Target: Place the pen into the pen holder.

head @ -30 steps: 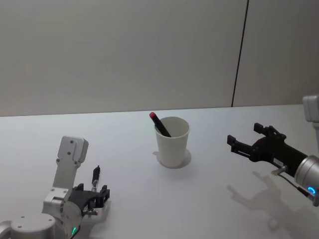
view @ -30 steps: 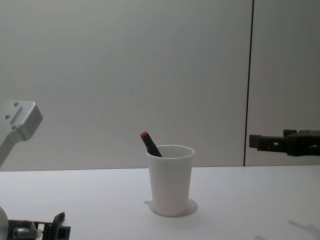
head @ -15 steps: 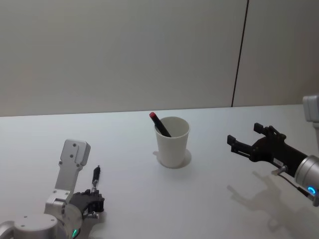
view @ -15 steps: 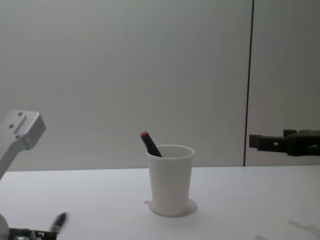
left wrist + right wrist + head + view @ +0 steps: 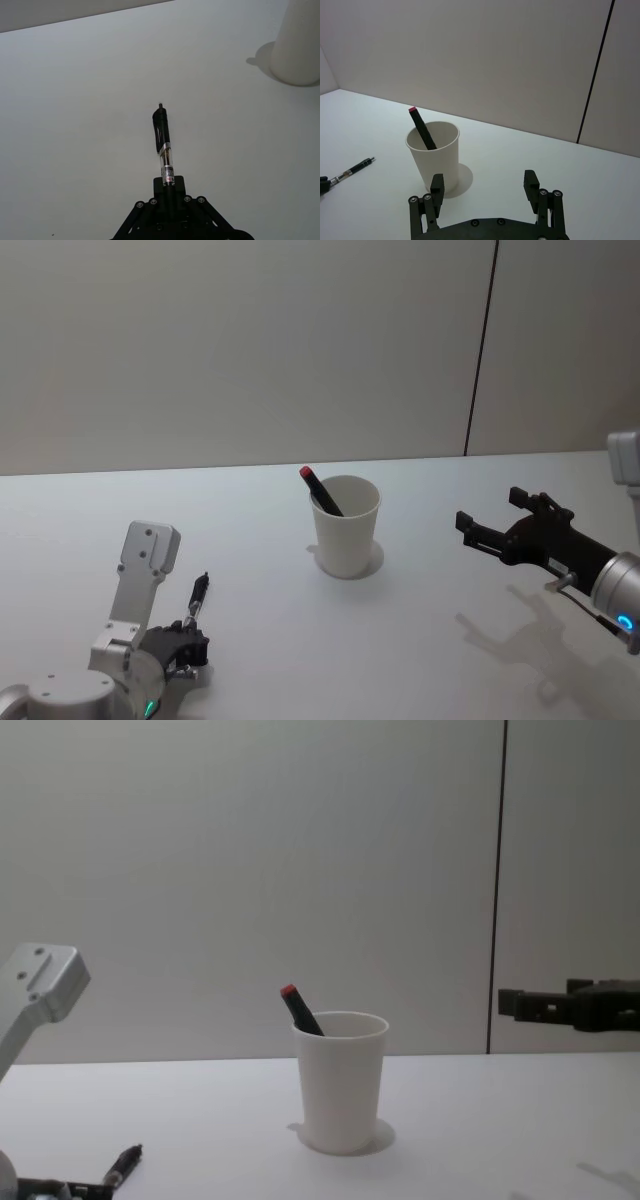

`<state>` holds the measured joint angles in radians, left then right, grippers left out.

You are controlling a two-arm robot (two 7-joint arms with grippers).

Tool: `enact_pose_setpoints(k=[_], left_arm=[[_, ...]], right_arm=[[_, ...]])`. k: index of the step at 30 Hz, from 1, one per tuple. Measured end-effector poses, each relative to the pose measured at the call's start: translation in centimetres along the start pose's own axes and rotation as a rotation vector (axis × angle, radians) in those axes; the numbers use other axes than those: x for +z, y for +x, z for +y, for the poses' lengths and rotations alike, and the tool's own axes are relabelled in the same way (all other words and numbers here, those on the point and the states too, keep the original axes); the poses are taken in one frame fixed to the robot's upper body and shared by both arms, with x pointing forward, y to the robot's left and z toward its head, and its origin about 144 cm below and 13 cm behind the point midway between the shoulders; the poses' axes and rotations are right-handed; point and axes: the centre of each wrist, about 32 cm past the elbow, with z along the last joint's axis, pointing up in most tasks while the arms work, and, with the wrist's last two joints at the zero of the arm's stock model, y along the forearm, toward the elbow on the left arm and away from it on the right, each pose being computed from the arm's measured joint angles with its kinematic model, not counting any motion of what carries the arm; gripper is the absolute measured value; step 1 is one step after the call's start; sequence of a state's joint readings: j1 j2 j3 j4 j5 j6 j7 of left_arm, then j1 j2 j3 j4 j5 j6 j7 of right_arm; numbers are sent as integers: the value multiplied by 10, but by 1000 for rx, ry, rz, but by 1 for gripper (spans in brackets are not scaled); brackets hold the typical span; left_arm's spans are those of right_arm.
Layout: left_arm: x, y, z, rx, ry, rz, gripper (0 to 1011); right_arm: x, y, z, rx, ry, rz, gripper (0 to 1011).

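Left of the pen holder [image 5: 346, 525], well apart: left gripper [image 5: 168, 192] pinches the pen [image 5: 163, 145] by its end, low | step: grasp | next: lift, tip over rim (red-capped marker [image 5: 322, 490] inside) | right gripper [image 5: 489, 508] spread, idle right of it.

likely a lab or test room — bare white table [image 5: 260, 510], plain grey panelled wall [image 5: 250, 340]

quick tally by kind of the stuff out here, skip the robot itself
pens: 2 (black pen gripped by the left gripper; red-capped pen leaning in the pen holder)
cups: 1 (the white paper pen holder)
total: 3
right gripper open, off to the pen holder's right, holds nothing
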<state>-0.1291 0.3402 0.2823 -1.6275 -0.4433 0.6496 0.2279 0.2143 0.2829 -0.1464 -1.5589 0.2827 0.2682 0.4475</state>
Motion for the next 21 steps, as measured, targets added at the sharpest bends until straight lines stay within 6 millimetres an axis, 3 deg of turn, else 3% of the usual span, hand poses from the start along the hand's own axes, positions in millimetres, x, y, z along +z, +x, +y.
enact_pose_setpoints(k=[21], left_arm=[[3, 3, 4, 38, -143, -19, 129]], right_arm=[[0, 0, 0, 0, 0, 0, 1002]])
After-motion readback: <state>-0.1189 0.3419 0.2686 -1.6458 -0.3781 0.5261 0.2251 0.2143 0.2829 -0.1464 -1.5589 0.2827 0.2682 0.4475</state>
